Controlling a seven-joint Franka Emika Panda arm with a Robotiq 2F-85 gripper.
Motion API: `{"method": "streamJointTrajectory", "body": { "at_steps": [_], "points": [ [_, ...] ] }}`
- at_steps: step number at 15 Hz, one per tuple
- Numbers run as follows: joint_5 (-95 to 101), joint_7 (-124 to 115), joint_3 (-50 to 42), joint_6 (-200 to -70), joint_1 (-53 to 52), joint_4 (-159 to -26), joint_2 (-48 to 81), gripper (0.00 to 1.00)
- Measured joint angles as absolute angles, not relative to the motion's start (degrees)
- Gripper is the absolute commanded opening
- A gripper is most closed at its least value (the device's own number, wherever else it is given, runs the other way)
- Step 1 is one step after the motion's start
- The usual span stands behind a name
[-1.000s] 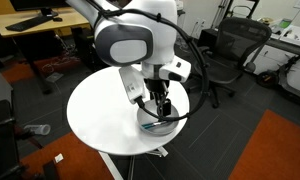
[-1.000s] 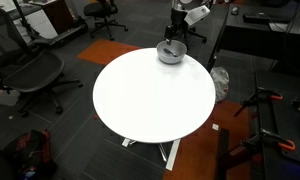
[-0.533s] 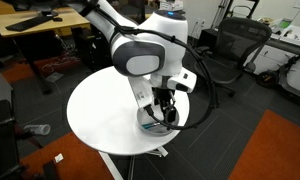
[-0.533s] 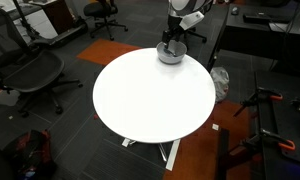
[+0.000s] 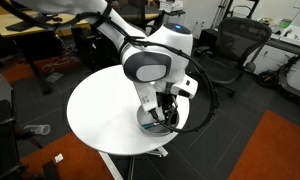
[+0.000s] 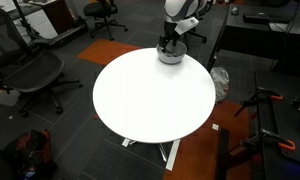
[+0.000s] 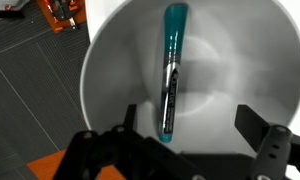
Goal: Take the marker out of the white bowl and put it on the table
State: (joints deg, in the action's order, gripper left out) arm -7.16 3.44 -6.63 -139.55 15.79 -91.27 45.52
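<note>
While both exterior views take in the whole round white table (image 5: 90, 112) (image 6: 150, 100), only the wrist view looks straight down into the bowl. An exterior view sets the table on dark floor with an office chair (image 5: 228, 50) beyond it on the far right. In that same view the big white arm (image 5: 148, 62) bends down over the table's right side and hides most of what lies under it. The white bowl (image 5: 150, 125) shows there as a pale rim below the wrist. In an exterior view it stands clear as a small grey round (image 6: 171, 56) at the far edge of the tabletop, near the rim. The gripper (image 5: 166, 113) (image 6: 168, 43) hangs just above the bowl, lowered towards its hollow. In only one exterior view can the jaws and the marker be made out. From the wrist, the bowl's smooth wall (image 7: 110, 70) fills most of the picture, with dark floor (image 7: 30, 80) to the left. The gripper (image 7: 187, 125) has its jaws spread wide and grasps nothing. The marker (image 7: 171, 70) lies on the bowl's bottom, teal at both ends and dark in the middle, between the jaws and closer to the left one
</note>
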Motion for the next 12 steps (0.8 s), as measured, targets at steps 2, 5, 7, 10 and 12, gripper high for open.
{"method": "streamJointTrajectory", "body": {
  "at_steps": [2, 5, 7, 10, 12],
  "points": [
    [-7.16, 2.60, -6.63, -138.53, 15.79, -89.69, 46.79, 1.00],
    [-7.16, 1.72, -6.63, -136.73, 15.79, -87.36, 48.58, 1.00],
    [-7.16, 1.67, -6.63, -135.58, 15.80, -85.90, 49.69, 0.72],
    [-7.16, 1.65, -6.63, -134.70, 15.84, -84.16, 51.07, 0.49],
    [-7.16, 1.63, -6.63, -134.26, 15.93, -83.20, 51.77, 0.34]
  ]
}}
